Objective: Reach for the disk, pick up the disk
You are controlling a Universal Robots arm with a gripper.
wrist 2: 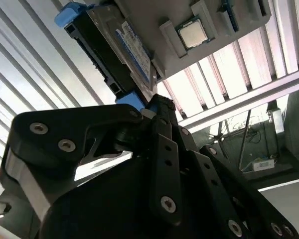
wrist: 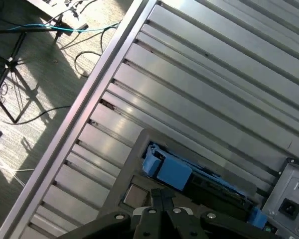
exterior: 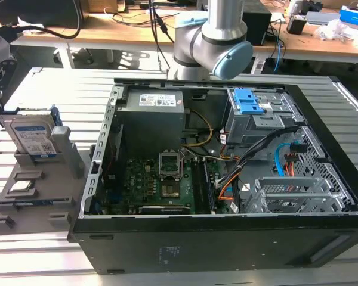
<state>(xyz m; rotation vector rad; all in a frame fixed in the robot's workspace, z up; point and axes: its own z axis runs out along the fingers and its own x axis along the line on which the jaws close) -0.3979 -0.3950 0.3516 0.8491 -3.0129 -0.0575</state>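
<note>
Where the disk (exterior: 31, 134) is standing: I am seeing this rectangular silver metal hard drive, with its white-and-blue label and blue plastic side rails, sitting on edge in a slot of the grey plastic slotted stand (exterior: 62, 185), at the exterior view's left, outside the computer.
Gripper: the black two-finger gripper (wrist: 162, 195) is hovering right by the blue rail at one end of the disk (wrist: 172, 172). Its fingertips are lying pressed together and pinching nothing, and I am not able to tell whether they are touching the rail.
Chip: a small flat square silver processor chip (wrist 2: 193, 32) is lying in another recess of the same stand, near the disk.
Case: a large black open computer case (exterior: 227, 250) is lying just beside the stand, exposing a green motherboard (exterior: 149, 185) and a bright-blue plastic bracket (exterior: 249, 102).
Table: a ribbed silver metal table (exterior: 30, 256) is carrying stand and case.
Arm: the grey robot arm (exterior: 218, 30) is rising behind the case.
</note>
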